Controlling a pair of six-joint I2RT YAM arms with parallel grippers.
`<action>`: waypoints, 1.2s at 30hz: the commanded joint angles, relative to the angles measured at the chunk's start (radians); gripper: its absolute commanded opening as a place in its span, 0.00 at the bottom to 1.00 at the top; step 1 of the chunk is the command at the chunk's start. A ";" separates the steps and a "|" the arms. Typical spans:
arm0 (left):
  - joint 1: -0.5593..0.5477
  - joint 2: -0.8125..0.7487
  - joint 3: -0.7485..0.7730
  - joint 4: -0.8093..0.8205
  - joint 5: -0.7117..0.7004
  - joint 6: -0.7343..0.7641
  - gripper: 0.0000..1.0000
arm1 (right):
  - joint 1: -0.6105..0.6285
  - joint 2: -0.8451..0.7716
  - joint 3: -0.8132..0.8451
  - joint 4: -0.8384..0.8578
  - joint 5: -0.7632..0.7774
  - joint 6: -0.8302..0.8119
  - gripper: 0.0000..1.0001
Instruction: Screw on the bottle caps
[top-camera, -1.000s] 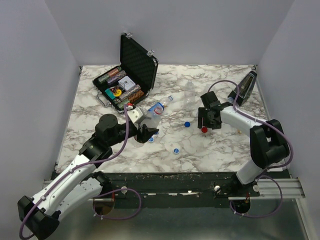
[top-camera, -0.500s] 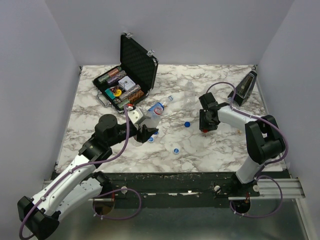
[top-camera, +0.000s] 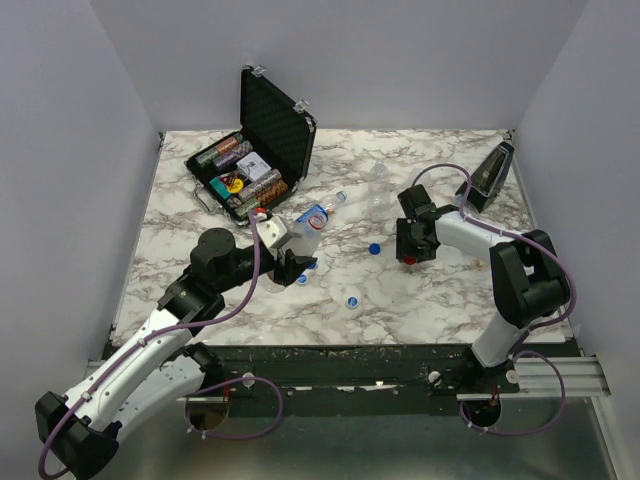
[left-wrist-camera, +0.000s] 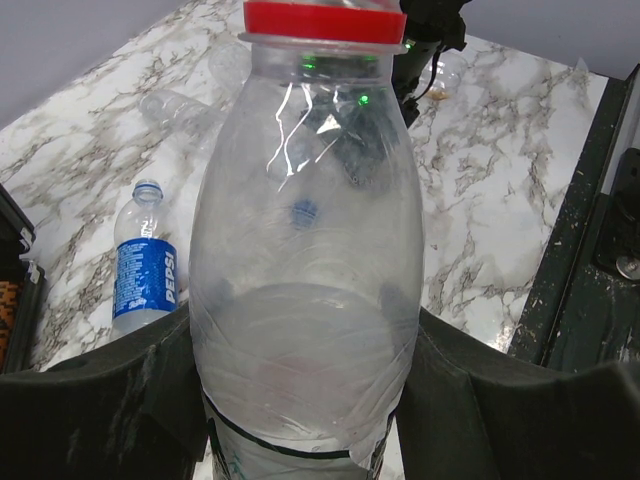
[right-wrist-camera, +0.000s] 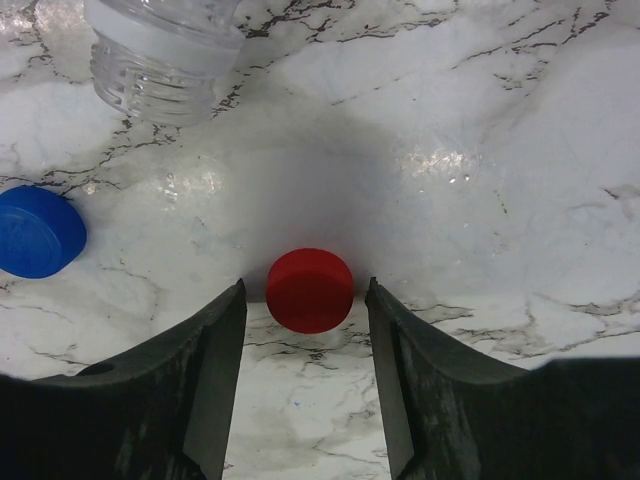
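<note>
The left gripper (top-camera: 289, 263) clamps a clear bottle (left-wrist-camera: 305, 250) low on its body, with fingers pressed to both sides. The left wrist view shows the red band at its neck and the Pepsi bottle (left-wrist-camera: 143, 262) lying beyond it on the marble table (top-camera: 450, 290). Further right, 1 blue cap (right-wrist-camera: 35, 231) lies near the right gripper (right-wrist-camera: 305, 300). That gripper's jaws stand apart around the red cap (right-wrist-camera: 309, 289), with a sliver of gap on each side that the top view hides. An uncapped bottle (right-wrist-camera: 165, 60) lies just ahead. Bare marble runs to the table's near edge.
</note>
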 joint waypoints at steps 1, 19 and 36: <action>0.000 0.002 0.004 -0.012 0.001 0.013 0.66 | -0.006 0.010 0.020 0.002 -0.013 -0.010 0.61; 0.000 0.014 0.006 -0.012 0.027 0.020 0.66 | -0.005 0.007 0.023 0.002 -0.002 -0.013 0.45; 0.000 0.030 0.012 -0.036 0.122 0.075 0.67 | 0.052 -0.219 0.024 -0.039 -0.079 -0.108 0.34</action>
